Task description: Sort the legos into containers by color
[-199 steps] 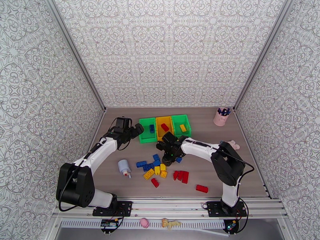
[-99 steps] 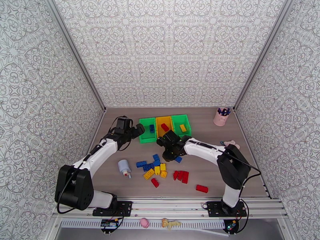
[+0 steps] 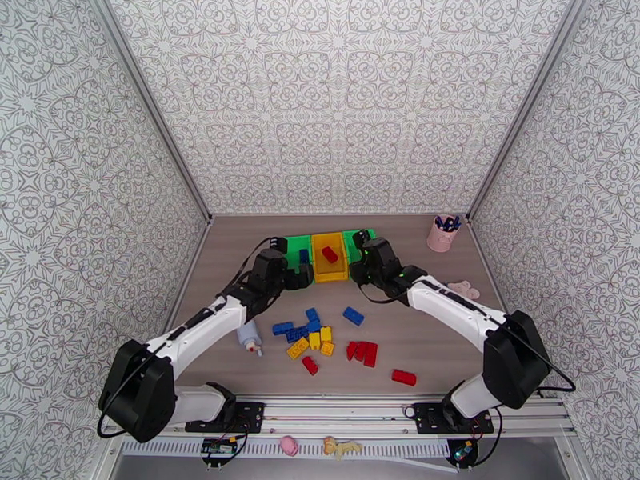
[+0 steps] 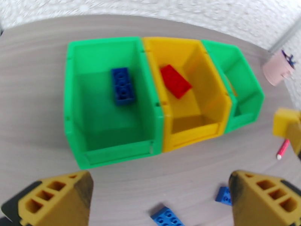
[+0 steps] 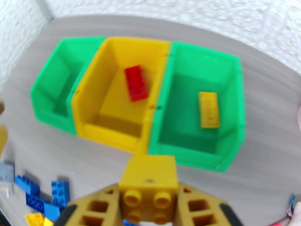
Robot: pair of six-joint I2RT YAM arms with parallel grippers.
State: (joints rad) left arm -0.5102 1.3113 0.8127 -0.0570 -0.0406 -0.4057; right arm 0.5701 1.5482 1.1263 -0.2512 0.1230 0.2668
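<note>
Legos (image 3: pixel 314 339): most lie loose on the table (image 3: pixel 408 234) in a mixed blue, red and yellow cluster on the arm-base side of the containers (image 3: pixel 330 275), well apart from them. A lone blue lego (image 3: pixel 353 316) sits between the cluster and the containers. A lone red lego (image 3: pixel 404 378) lies farthest from the containers, toward the right arm's base. The containers stand as one joined row, open tops up. Left green bin (image 4: pixel 75 110): one blue brick (image 4: pixel 122 86) flat on its floor. Yellow middle bin (image 5: pixel 90 106): one red brick (image 5: pixel 136 82), lying at a slant to the walls. Right green bin (image 5: pixel 230 121): one yellow brick (image 5: pixel 209 109) flat on its floor. Right gripper (image 5: pixel 149 202): fingers clamped on a held yellow lego (image 5: pixel 149 177), studs toward the wrist camera, raised off the table on the arm-base side of the right green bin. In the top view this gripper hides most of that bin. Left gripper (image 4: pixel 160 193): fingers wide apart, nothing between them, hovering on the arm-base side of the left green bin, with its near wall just ahead of the fingertips. White-blue bottle (image 3: pixel 249 335): on its side, left of the cluster, well apart from the containers. Pink pen cup (image 3: pixel 442 233): upright, right of the containers, about level with the row. Pink toy figure (image 3: pixel 466 290): right of the containers, on their arm-base side.
</note>
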